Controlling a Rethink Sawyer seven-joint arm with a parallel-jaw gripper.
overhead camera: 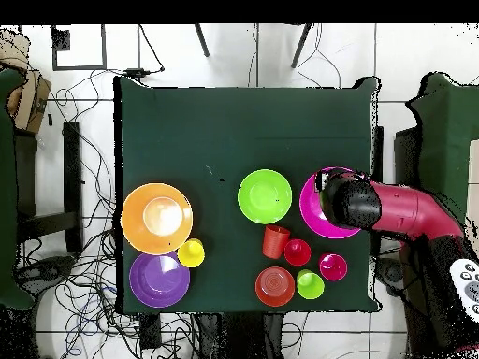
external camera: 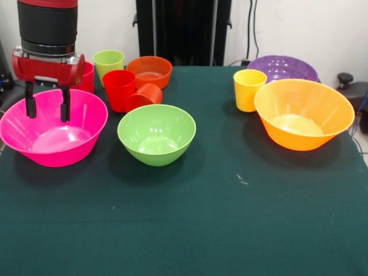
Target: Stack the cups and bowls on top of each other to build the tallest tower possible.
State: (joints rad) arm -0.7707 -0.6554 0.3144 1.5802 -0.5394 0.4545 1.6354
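Observation:
My gripper point(external camera: 48, 106) is open and hangs over the near part of the large pink bowl point(external camera: 53, 135), its fingers point(external camera: 65, 103) down at rim height with nothing between them. The green bowl point(external camera: 156, 133) stands apart, right of the pink one; no bowls are nested. The orange-yellow bowl point(external camera: 303, 115), purple bowl point(external camera: 283, 68) and yellow cup point(external camera: 249, 89) stand at the right. The small orange-red bowl point(external camera: 149, 71), lime green cup point(external camera: 108, 63), red cup point(external camera: 119, 89) and crimson cup point(external camera: 87, 77) stand at the back left. The orange cup point(external camera: 145, 96) lies on its side.
In the overhead view the arm point(overhead camera: 393, 210) covers part of the pink bowl point(overhead camera: 312, 210), next to the green bowl point(overhead camera: 265, 195). The green table point(external camera: 230, 218) is edged by cables on the floor. A black pedestal point(external camera: 184, 29) stands behind.

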